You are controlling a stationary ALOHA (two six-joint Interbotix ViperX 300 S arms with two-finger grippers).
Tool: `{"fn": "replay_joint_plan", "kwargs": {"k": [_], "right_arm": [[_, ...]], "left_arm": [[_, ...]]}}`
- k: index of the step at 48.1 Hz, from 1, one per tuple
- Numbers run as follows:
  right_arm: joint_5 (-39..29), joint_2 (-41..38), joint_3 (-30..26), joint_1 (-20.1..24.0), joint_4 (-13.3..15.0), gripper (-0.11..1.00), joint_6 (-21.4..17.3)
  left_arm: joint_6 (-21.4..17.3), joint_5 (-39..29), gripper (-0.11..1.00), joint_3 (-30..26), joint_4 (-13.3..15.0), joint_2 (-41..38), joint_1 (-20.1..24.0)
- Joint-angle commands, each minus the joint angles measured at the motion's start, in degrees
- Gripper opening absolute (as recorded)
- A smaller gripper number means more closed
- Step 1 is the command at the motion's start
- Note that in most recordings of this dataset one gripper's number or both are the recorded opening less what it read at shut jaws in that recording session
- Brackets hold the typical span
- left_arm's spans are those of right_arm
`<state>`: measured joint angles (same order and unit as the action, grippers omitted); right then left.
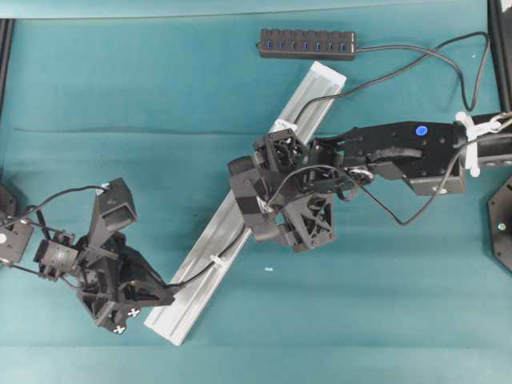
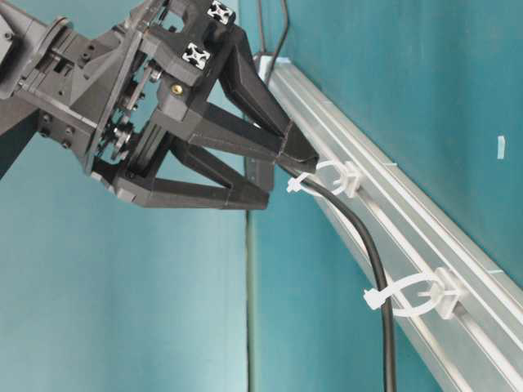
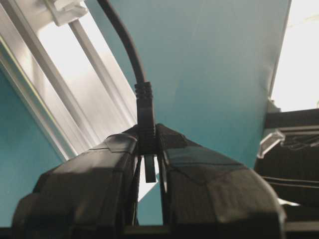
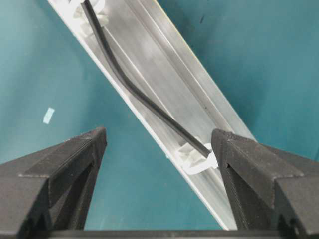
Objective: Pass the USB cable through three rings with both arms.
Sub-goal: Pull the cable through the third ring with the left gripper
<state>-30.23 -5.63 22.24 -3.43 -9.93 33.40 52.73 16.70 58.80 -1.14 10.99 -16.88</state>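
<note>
Left gripper [image 1: 164, 292] sits at the near-left end of the silver rail [image 1: 264, 200], fingers pinched together on the plug of the USB cable [image 2: 372, 253]; the left wrist view shows the moulded plug end clamped between the two pads, the cord rising straight out of the tips and away toward the rail. In the table-level view the cord leaves those tips and passes through two white rings in turn, one ring [image 2: 331, 175] just beside the fingertips and a second ring [image 2: 417, 296] further along the rail. The cable's long axis therefore lies along the rail, running diagonally from near-left to far-right in the overhead view, with the plug pointing near-left, out past the last clip. Right gripper [image 4: 159, 144] hovers over the middle of the rail with fingers spread wide and nothing between them; in its wrist view the cord crosses between the open tips and enters a ring [image 4: 199, 159] close to the right finger. Beyond the far end of the rail the cable loops round to the black hub [image 1: 308, 42]. Judgement: the left arm is nearer the plug and already has it, so further feed would be a pull along the rail axis toward near-left; the right arm is better placed to close on the mid-span. Whether the ring under the right gripper is threaded cannot be confirmed overhead, as the gripper covers it.
</note>
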Motion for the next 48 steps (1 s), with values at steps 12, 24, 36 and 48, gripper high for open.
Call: {"fn": "replay_joint_plan", "kwargs": {"k": [12, 24, 36, 48], "right_arm": [[1.58, 0.44, -0.35, -0.09, 0.09, 0.87, -0.88], [2.72, 0.44, -0.26, -0.09, 0.0, 0.87, -0.97], [5.19, 0.44, -0.18, 0.0, 0.09, 0.87, -2.99], [6.68, 0.44, 0.26, 0.44, 0.0, 0.87, -5.27]], "left_arm": [[-0.18, 0.35, 0.09, -0.97, -0.09, 2.29, -0.35], [-0.35, -0.53, 0.09, -1.05, -0.09, 2.2, -0.35], [-0.44, -1.23, 0.09, -1.41, -0.09, 2.11, -0.35], [-0.79, -4.04, 0.44, -1.49, -0.09, 2.2, -0.35]]}}
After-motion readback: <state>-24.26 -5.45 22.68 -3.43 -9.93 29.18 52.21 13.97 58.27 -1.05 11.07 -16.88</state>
